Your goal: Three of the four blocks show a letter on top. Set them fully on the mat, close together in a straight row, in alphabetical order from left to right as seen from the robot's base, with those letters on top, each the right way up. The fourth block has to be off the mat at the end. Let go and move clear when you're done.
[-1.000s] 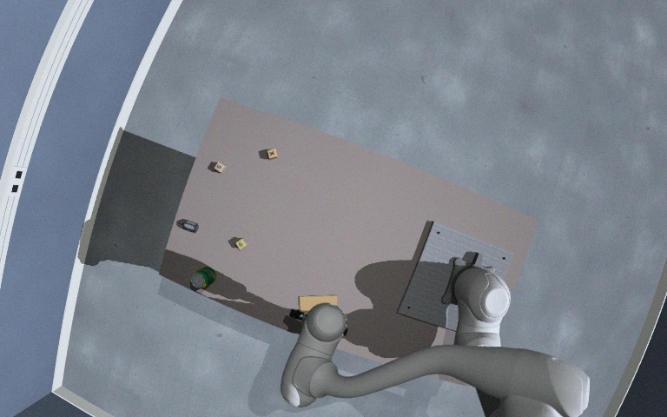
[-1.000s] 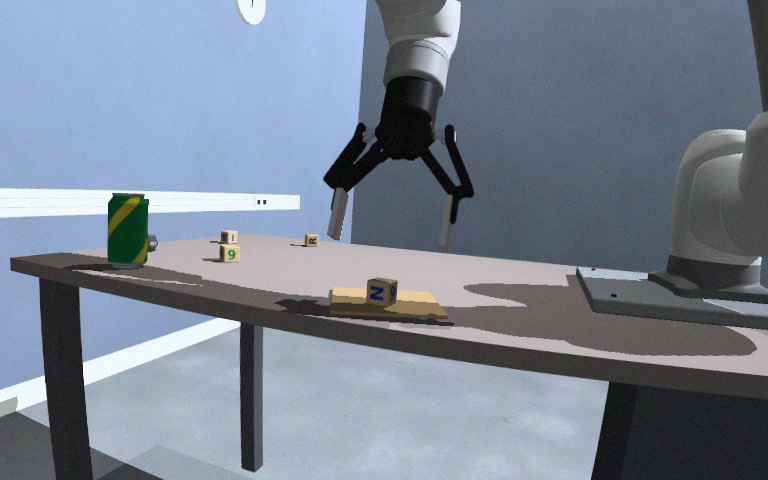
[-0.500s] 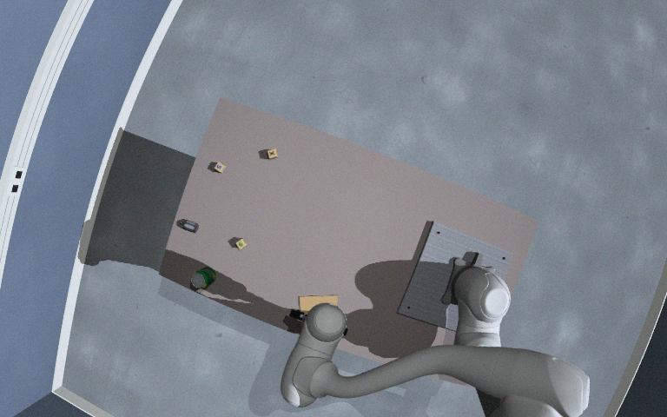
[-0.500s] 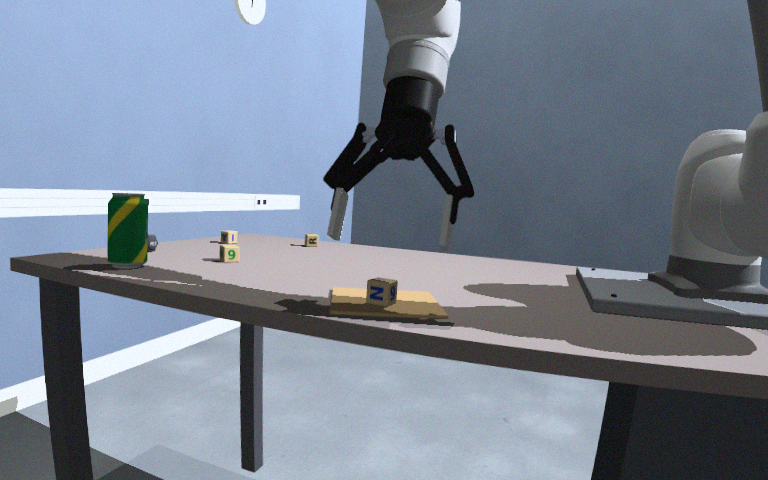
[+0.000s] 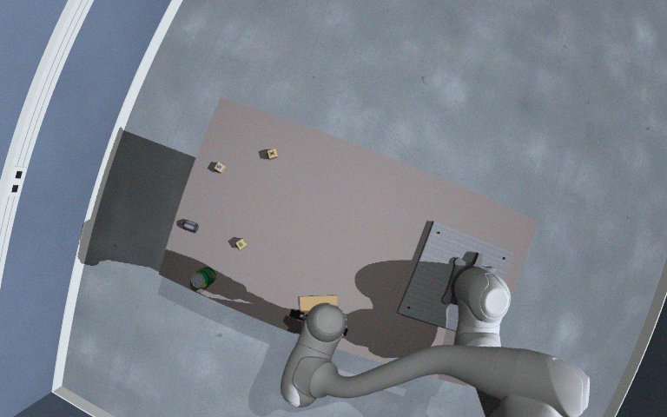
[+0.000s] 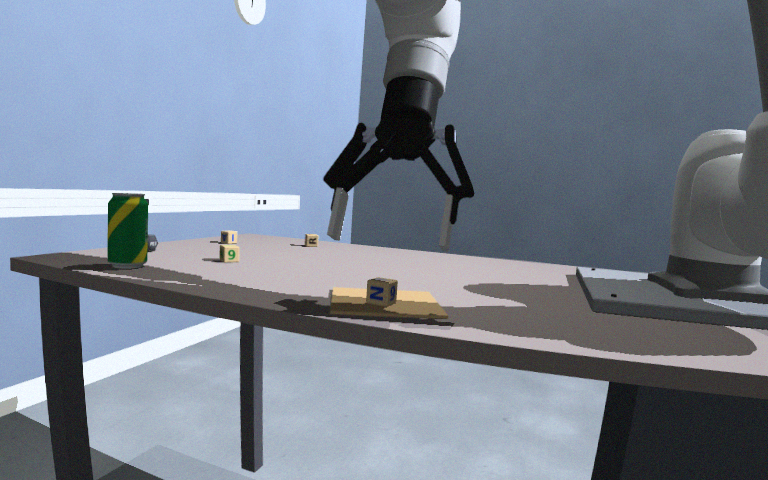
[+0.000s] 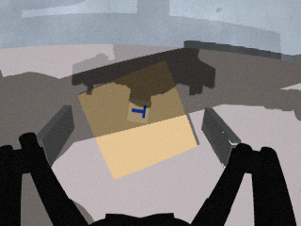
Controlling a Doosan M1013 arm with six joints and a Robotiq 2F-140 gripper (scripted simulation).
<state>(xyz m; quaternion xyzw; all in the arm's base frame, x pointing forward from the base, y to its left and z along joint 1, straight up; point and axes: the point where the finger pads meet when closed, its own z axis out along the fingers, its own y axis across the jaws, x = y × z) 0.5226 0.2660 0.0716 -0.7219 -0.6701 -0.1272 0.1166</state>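
A tan mat [image 6: 389, 306] lies near the table's front edge, and it also shows in the wrist view [image 7: 138, 120]. One wooden block [image 6: 381, 291] stands on it, with a blue N on its side; from the wrist it [image 7: 141, 111] shows a blue mark on top, in shadow. My gripper [image 6: 390, 229] hangs open and empty well above this block, a finger to either side in the wrist view [image 7: 138, 135]. From above, my wrist [image 5: 321, 321] hides the block and part of the mat [image 5: 318, 301]. Three more blocks lie far off the mat: one [image 5: 241, 243] with a green mark, one [image 5: 220, 167] with a blue mark, and one [image 5: 272, 153] with a dark mark.
A green and yellow can [image 6: 128, 229] stands at the table's left front corner. A small grey object [image 5: 189, 225] lies near the left edge. My base plate [image 5: 454, 274] takes up the right end of the table. The mat sits close to the front edge.
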